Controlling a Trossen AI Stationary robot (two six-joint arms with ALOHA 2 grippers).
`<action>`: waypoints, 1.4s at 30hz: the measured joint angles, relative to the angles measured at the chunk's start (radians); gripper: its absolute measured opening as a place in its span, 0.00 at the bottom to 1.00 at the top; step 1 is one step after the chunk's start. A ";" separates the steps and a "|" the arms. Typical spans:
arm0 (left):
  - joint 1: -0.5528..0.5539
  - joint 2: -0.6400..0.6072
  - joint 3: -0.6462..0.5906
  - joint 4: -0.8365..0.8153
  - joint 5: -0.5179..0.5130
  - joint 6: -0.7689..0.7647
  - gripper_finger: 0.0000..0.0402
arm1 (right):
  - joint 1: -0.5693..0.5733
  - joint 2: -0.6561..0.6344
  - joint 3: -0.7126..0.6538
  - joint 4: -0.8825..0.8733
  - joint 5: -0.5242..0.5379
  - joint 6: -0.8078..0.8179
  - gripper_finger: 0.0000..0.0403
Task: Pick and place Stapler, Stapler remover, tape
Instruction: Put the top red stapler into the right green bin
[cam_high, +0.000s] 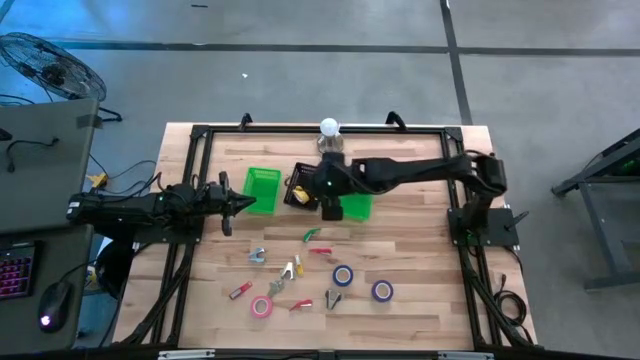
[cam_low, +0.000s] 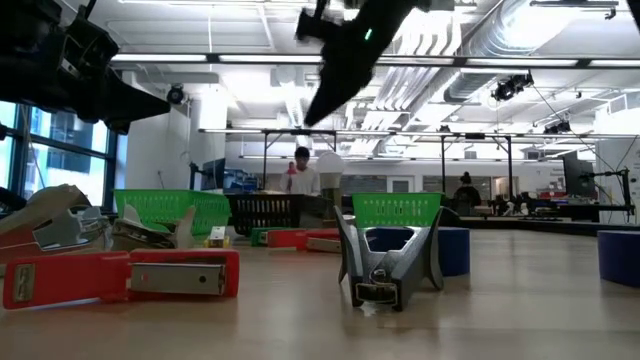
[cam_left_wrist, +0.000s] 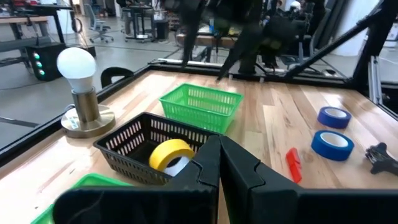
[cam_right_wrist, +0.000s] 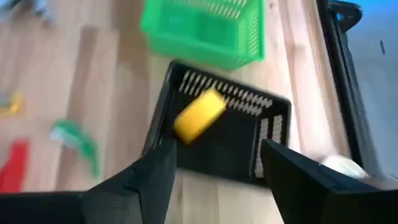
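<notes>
Right pincer (cam_right_wrist: 214, 165) hung spread wide right over the black basket (cam_right_wrist: 273, 134), gripping nothing. Yellow tape (cam_right_wrist: 198, 115) sat just beyond its fingertips inside that basket; visible beside the arm from above. Left pincer (cam_left_wrist: 219, 163) was shut tight, empty, off to the side facing the basket. Blue tape rolls (cam_high: 343, 275), pink one (cam_high: 262, 306) and red stapler (cam_low: 120, 277) lay well clear on the tabletop (cam_high: 420, 300).

1. Right gripper (cam_right_wrist: 214, 165) hangs spread above black basket (cam_high: 297, 192), blocking entry from above.
2. Green baskets (cam_high: 262, 188) flank it; lamp (cam_high: 330, 135) guards the table's (cam_high: 420, 300) far edge.
3. Near-right corner: bare wood.
</notes>
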 joint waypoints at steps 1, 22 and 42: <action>0.000 0.000 0.000 -0.003 0.004 0.000 0.00 | 0.021 -0.012 0.024 -0.074 0.009 0.020 0.56; 0.000 -0.001 0.000 -0.008 0.056 0.000 0.00 | 0.423 -0.074 -0.145 -0.505 -0.171 0.857 0.54; 0.000 -0.001 0.000 -0.006 0.057 0.000 0.00 | 0.567 -0.074 -0.335 -0.254 -0.229 1.089 0.53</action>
